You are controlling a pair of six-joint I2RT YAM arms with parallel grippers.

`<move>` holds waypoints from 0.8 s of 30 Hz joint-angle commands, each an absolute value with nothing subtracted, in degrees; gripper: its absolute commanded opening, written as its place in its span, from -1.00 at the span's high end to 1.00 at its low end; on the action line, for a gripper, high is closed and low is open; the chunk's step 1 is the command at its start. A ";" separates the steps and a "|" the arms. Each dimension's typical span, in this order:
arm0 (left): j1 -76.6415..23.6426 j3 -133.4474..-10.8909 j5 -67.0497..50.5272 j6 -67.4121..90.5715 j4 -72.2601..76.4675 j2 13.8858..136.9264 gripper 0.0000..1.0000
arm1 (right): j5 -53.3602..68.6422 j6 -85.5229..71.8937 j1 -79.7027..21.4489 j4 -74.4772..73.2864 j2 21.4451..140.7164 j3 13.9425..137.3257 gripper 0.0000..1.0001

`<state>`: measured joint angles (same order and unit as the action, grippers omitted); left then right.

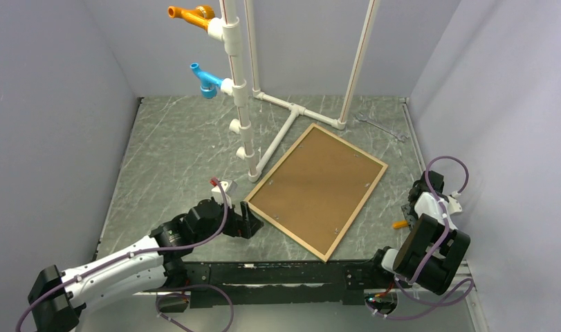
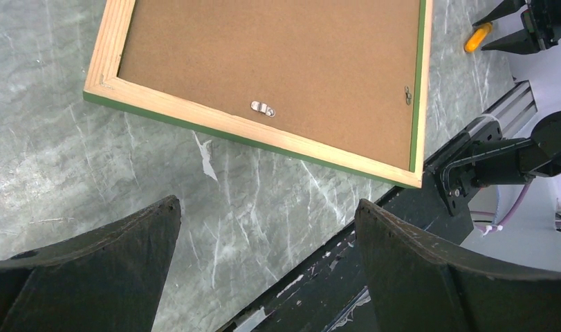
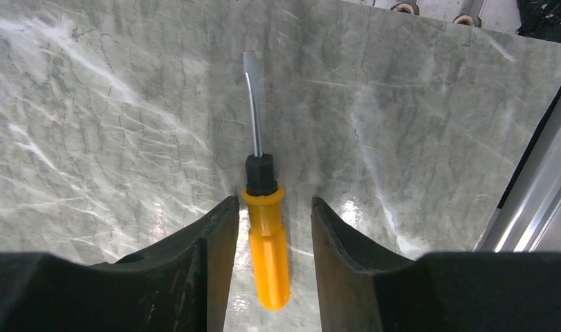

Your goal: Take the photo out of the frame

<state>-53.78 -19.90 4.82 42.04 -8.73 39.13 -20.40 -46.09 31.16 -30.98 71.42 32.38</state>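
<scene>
The frame (image 1: 286, 231) lies face down in the middle of the table, its pale wood back rails and green edge (image 2: 215, 121) showing. The brown backing board (image 1: 319, 187) fills it, held by small metal tabs (image 2: 263, 108). The photo is hidden under the backing. My left gripper (image 1: 253, 225) is open just off the frame's near-left corner, with only bare table between its fingers (image 2: 267, 204). At the right edge, my right gripper (image 1: 410, 211) hangs low over an orange-handled screwdriver (image 3: 267, 242). Its jaws (image 3: 274, 202) stand apart on either side of the handle, a gap on each side.
A white pipe stand (image 1: 239, 90) with an orange peg (image 1: 191, 14) and a blue peg (image 1: 205, 79) rises behind the frame, its base bars touching the frame's far corner. A metal wrench (image 1: 381, 126) lies at the back right. The black mounting rail (image 1: 284, 273) runs along the near edge.
</scene>
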 commanded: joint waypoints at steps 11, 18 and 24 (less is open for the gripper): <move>-53.09 -20.27 2.60 41.08 -5.11 40.26 -0.98 | -18.21 -43.33 31.07 -28.46 64.34 31.18 -0.63; -53.09 -21.88 0.71 40.61 -3.06 44.15 -0.97 | -16.10 -40.08 28.88 -27.49 61.26 31.95 -0.87; -53.03 -21.97 -0.20 41.31 -0.57 46.36 -0.97 | -16.22 -37.70 17.50 -26.71 57.21 33.59 -0.95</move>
<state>-53.28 -19.94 1.37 41.41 -4.78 45.47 -16.43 -40.16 24.45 -28.84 59.57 31.40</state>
